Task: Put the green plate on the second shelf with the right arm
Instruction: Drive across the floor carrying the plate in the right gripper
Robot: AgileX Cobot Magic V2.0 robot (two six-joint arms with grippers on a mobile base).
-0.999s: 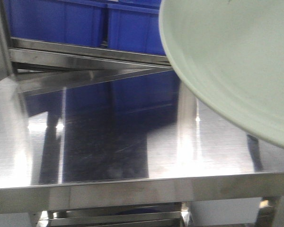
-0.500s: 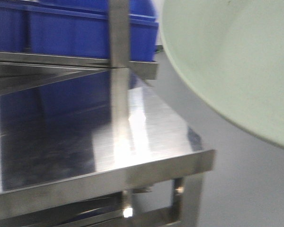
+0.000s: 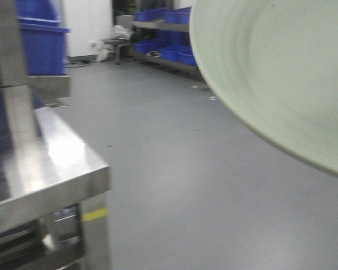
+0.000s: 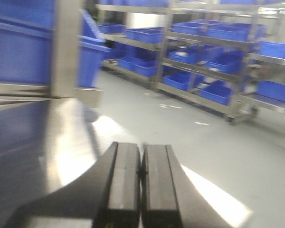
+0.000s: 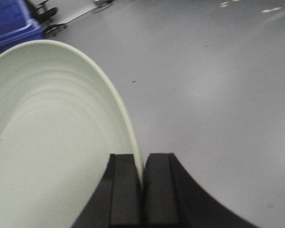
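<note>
Green plate point(image 5: 52, 142) pinched at rim by right gripper point(image 5: 142, 190), jaws closed on it; held in air above floor, apart from steel rack point(image 3: 50, 163) at left. Left gripper point(image 4: 141, 185) jaws pressed together, nothing held. Plate to be swung over second shelf, levelled, lowered before release. Counted: one plate, two grippers, one near rack.

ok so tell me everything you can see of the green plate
The green plate is round, shallow and pale mint, matte-looking, with faint concentric rings inside and a low upturned rim. Both views that show it cut part of it off. It hangs tilted in the air above the grey floor, apart from the steel shelf unit on the left. The right gripper pinches its rim between both fingers; nothing else is seen touching it.
</note>
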